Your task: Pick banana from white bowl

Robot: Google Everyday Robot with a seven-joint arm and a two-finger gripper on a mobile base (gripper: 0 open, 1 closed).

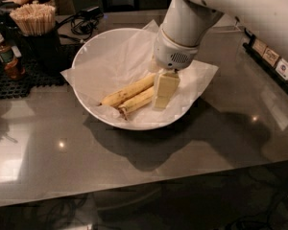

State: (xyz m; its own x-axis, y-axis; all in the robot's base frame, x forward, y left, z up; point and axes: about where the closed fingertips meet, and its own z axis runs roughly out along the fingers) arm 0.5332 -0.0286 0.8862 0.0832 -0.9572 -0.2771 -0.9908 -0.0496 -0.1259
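1. Pale gripper (165, 89) hangs low inside the white bowl (93, 47), at the right ends of the fruit; whether it is clenched or released cannot be told.
2. Gripper hides the right end of the banana (127, 91).
3. Banana lies on the paper liner (120, 61), stretching left from the gripper and touching a second banana (137, 101) just in front of it.
4. Bowl stands on a grey counter (134, 162); the arm (187, 23) is cut off at the top edge.

Our gripper (165, 89), pointed down.
Directly above it sits our round white wrist (175, 56); from there our thick white arm (230, 4) rises up and to the right, past the frame's edge.
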